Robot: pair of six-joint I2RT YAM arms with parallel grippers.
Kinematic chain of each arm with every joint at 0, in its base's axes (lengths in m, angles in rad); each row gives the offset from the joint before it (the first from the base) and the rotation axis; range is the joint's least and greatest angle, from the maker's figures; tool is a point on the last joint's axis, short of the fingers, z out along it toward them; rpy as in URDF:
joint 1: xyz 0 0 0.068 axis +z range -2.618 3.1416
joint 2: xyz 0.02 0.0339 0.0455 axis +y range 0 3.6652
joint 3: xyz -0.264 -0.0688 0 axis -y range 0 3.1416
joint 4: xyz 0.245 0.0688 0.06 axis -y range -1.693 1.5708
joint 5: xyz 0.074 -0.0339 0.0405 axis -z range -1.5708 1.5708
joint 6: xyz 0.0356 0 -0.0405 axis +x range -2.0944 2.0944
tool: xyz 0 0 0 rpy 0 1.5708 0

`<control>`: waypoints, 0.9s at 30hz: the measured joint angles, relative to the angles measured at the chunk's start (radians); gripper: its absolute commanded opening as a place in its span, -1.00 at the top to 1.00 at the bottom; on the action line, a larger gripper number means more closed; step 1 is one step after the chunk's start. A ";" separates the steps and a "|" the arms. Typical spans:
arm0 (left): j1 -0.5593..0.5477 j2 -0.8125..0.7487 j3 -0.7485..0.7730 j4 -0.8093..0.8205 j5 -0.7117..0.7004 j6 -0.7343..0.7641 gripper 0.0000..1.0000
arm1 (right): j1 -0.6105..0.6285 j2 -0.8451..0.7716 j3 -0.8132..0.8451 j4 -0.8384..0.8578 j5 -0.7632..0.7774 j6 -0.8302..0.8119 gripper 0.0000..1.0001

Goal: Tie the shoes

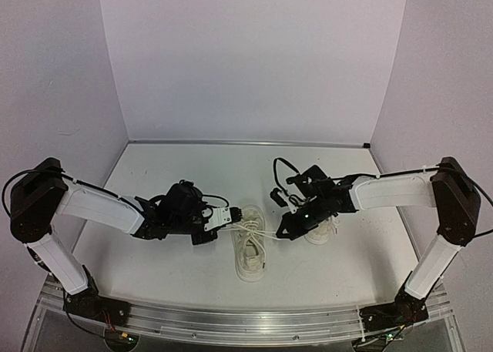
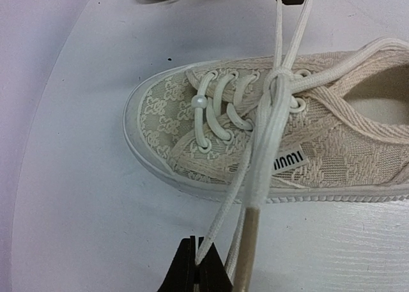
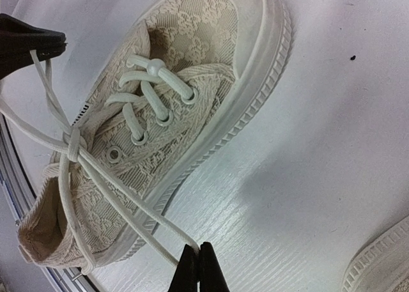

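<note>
1. Left gripper (image 1: 229, 216), at 9 o'clock of the shoe (image 1: 250, 248), is clamped on a lace (image 2: 220, 223), holding it taut outward, probably to cinch the knot (image 2: 278, 81)
2. The shoe lies between the grippers, toe toward 12 o'clock from above
3. Right gripper (image 1: 283, 230), at 3 o'clock, is pinched shut on the other strand (image 3: 144, 214) for the opposing pull
4. The second shoe (image 3: 383, 263) waits at 3 o'clock, half hidden from above; only the wrist views show each pinch and the knot
</note>
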 measured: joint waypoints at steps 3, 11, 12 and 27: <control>0.000 -0.007 -0.008 0.006 -0.001 -0.001 1.00 | 0.000 0.002 0.000 0.002 0.005 0.002 1.00; 0.004 -0.013 -0.014 0.018 -0.002 -0.018 1.00 | 0.004 0.007 0.000 0.011 0.028 0.007 1.00; 0.004 -0.013 -0.016 0.020 -0.003 -0.019 1.00 | 0.004 0.007 0.000 0.012 0.030 0.007 1.00; 0.022 -0.048 -0.028 0.008 0.003 -0.034 1.00 | 0.031 0.015 0.019 0.010 0.054 0.009 1.00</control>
